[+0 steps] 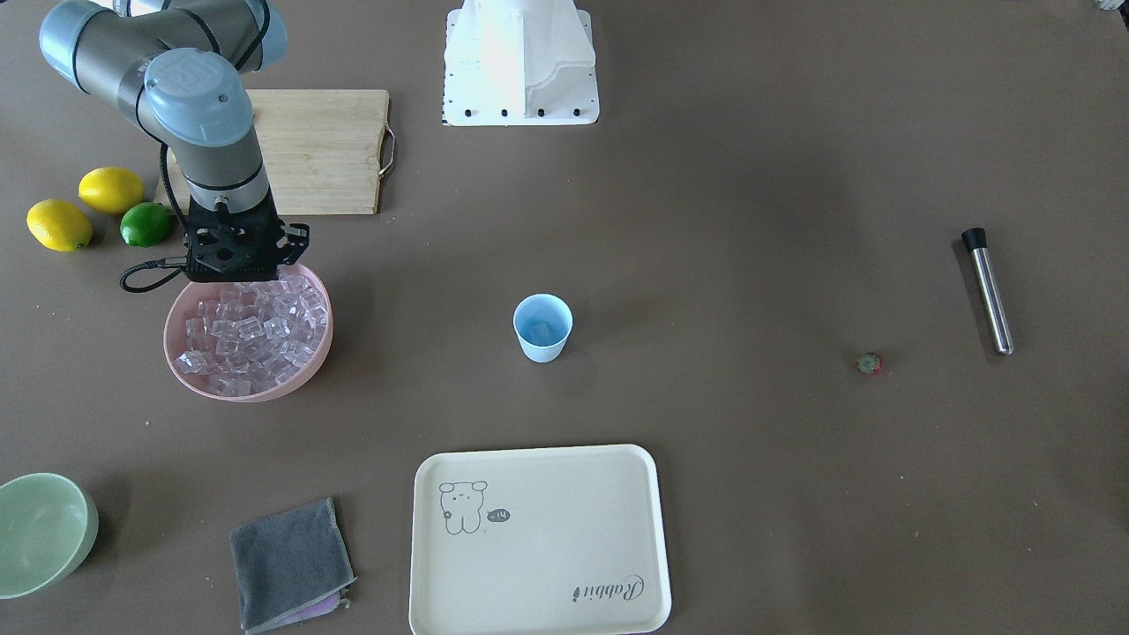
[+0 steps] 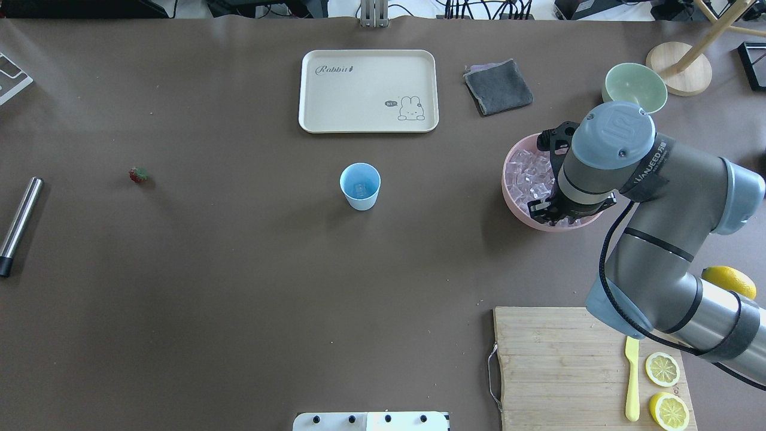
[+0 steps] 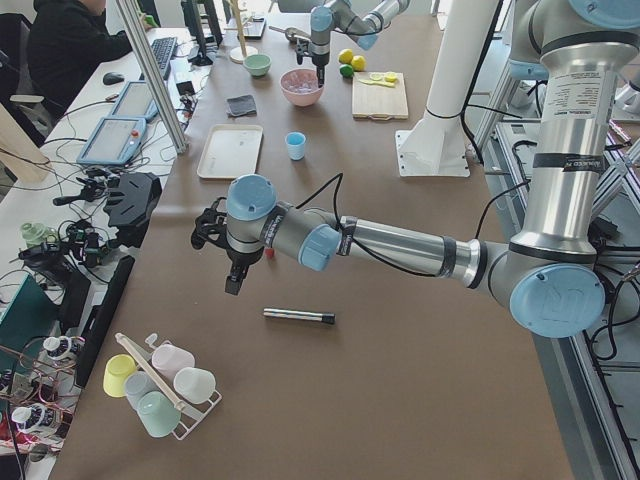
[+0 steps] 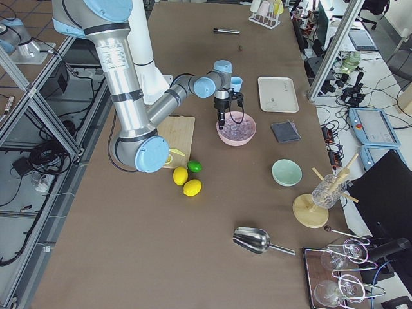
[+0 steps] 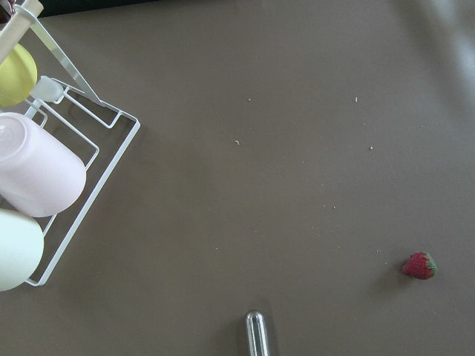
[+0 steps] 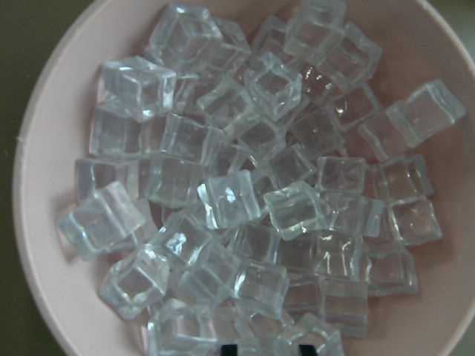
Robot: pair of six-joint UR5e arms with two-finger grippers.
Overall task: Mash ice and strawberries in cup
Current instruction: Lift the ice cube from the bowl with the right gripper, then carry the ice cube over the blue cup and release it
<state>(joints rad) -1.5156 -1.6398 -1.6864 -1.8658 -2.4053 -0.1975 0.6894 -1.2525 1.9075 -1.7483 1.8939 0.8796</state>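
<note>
Hovering my right gripper (image 6: 267, 348), jaws parted and empty, low over the bowl (image 6: 37, 156), I line up on ice (image 6: 231, 197) meant for the cup (image 1: 542, 329).

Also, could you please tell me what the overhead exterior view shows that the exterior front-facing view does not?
Only the overhead view shows the two lemon slices and the yellow knife lying on the cutting board. Only the front-facing view shows the lime, beside two whole lemons. Both views show the cup, the strawberry, the pink bowl full of ice, the tray and the metal muddler.
</note>
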